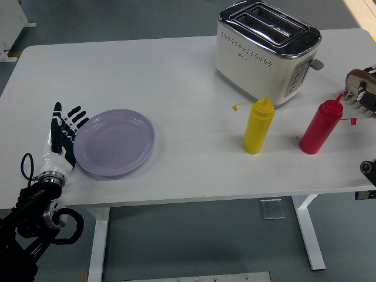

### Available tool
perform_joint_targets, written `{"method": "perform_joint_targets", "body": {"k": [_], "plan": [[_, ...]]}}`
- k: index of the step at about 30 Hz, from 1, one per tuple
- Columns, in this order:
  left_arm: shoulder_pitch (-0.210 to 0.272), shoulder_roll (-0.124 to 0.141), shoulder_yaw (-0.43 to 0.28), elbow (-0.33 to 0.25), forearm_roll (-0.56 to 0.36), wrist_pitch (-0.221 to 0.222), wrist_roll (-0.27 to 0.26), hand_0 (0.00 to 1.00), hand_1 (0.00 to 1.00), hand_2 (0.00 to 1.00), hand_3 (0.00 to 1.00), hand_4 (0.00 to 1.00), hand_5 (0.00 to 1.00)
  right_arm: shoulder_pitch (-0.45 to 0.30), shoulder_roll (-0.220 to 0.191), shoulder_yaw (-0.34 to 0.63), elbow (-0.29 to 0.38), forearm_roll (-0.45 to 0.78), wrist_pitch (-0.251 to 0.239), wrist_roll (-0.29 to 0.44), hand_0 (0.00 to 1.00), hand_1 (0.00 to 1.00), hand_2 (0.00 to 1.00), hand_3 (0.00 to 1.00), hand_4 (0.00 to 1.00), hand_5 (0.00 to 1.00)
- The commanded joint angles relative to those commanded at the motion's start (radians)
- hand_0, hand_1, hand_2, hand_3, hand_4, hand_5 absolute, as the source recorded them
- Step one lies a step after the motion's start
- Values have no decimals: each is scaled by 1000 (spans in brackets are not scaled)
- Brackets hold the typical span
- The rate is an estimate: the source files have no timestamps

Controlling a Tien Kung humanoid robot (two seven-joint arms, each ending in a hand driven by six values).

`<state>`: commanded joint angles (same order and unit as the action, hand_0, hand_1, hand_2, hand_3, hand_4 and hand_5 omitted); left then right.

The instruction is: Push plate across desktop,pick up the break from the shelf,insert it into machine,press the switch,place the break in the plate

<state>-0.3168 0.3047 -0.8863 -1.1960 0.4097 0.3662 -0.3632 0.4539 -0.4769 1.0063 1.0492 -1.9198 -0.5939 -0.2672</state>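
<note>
left hand [63, 136] stood with fingers [74, 115] spread flat against the left rim of the lilac plate [115, 141] on the worktop [176, 76]. plate judged light, rigid, slippery; best pushed low at the rim, not gripped.

Lilac plate [115, 142]; cream toaster [265, 51] (chrome top); yellow bottle [258, 125]; red bottle [320, 127].
</note>
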Motion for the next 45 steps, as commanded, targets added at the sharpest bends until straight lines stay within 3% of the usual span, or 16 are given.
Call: {"method": "perform_joint_targets", "body": {"k": [10, 11, 16, 17, 29, 40, 41, 45], "plan": [[-15, 2, 71, -39, -3, -1, 7, 854, 794, 754, 715, 783, 998, 2, -1, 6, 7, 12, -22, 5, 558, 562, 494, 486, 472, 30], [-16, 1, 75, -41, -4, -1, 8, 854, 792, 753, 713, 782, 998, 2, -1, 6, 7, 14, -23, 6, 549, 554, 495, 484, 383, 2], [-29, -3, 101, -57, -18, 2, 12, 854, 792, 753, 713, 782, 998, 7, -2, 7, 11, 24, -36, 12, 549, 554, 495, 484, 383, 2], [-31, -5, 102, -62, -23, 3, 14, 852, 792, 751, 712, 781, 998, 8, -2, 7, 11, 26, -38, 14, 541, 546, 487, 473, 315, 2], [-53, -21, 122, -119, -57, 6, 34, 851, 789, 745, 709, 779, 998, 9, -5, 21, 50, 51, -49, 13, 537, 547, 483, 470, 383, 2], [-69, -24, 167, -152, -68, 5, 38, 849, 787, 740, 707, 777, 998, 8, -9, 57, 127, 175, -51, 29, 529, 541, 485, 468, 345, 2], [-70, -24, 170, -154, -69, 5, 39, 844, 783, 734, 701, 776, 998, 9, -9, 59, 129, 179, -51, 33, 511, 533, 484, 454, 167, 2], [-74, -25, 181, -160, -71, 5, 38, 844, 783, 734, 701, 776, 998, 14, -10, 65, 140, 187, -51, 44, 511, 533, 484, 454, 167, 2]]}}
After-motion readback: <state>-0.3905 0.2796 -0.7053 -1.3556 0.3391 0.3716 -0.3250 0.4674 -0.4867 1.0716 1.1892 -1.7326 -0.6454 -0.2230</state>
